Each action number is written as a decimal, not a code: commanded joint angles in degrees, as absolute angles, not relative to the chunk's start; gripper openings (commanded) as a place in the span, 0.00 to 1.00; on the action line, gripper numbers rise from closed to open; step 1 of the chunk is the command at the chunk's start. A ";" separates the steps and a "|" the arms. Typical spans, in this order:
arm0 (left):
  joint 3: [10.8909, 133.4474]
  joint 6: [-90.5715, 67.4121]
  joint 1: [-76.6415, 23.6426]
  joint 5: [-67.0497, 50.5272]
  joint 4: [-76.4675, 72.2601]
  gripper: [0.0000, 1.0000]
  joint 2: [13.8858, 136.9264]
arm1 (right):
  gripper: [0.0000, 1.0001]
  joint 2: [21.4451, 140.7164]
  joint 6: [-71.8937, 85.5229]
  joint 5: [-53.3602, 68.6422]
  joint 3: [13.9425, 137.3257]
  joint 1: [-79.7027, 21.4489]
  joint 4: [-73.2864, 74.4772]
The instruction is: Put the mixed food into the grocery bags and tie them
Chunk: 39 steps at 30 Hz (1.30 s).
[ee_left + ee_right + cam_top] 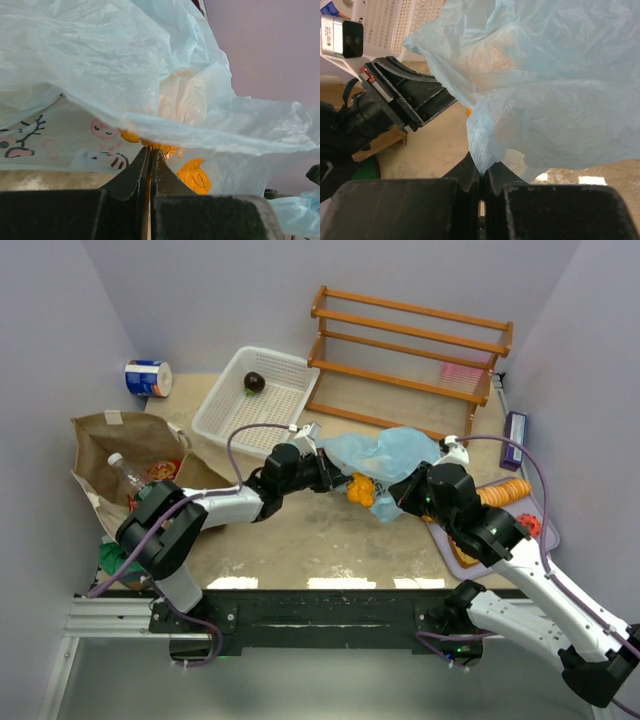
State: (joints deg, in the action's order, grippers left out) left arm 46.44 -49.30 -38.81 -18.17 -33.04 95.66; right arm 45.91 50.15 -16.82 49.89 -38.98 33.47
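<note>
The light blue plastic bag (385,452) lies crumpled mid-table between both arms. My left gripper (335,481) is shut on the orange toy produce (150,150). My right gripper (393,503) is shut on a pinched corner of the bag (482,171). The orange toy produce (360,490) hangs at the bag's mouth. At the left the brown paper bag (100,445) holds a clear bottle (127,475) and a red packet (161,471). Bread slices (503,492) lie on the purple tray (455,558).
A white mesh basket (228,400) with one dark toy item (254,382) stands behind the left arm. A wooden rack (410,345) fills the back. A blue-and-white can (148,377) is at the far left, and a green thing (110,558) lies near the left arm's base.
</note>
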 commanded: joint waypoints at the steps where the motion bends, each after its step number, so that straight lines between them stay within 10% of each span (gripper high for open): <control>1: 47.99 -55.44 -41.22 -12.04 -44.55 0.00 98.43 | 0.00 46.23 51.15 -15.29 49.40 -39.02 30.06; 12: 50.71 -56.88 -43.06 -7.56 -45.98 0.03 105.20 | 0.00 45.88 52.29 -15.03 46.49 -39.02 29.44; 18: 50.36 -49.25 -42.72 -13.17 -40.37 0.67 102.14 | 0.00 46.14 51.94 -16.69 47.90 -39.02 30.58; 21: 49.93 -43.36 -42.19 -17.13 -33.35 0.76 98.89 | 0.00 46.06 51.68 -17.22 48.60 -39.11 31.11; 33: 50.41 -15.59 -32.19 -33.30 2.30 0.80 75.95 | 0.00 45.62 51.94 -18.19 48.25 -38.94 31.46; 39: 63.17 -15.27 -22.10 -21.20 11.61 0.94 74.79 | 0.00 45.18 50.89 -21.61 48.60 -39.02 36.38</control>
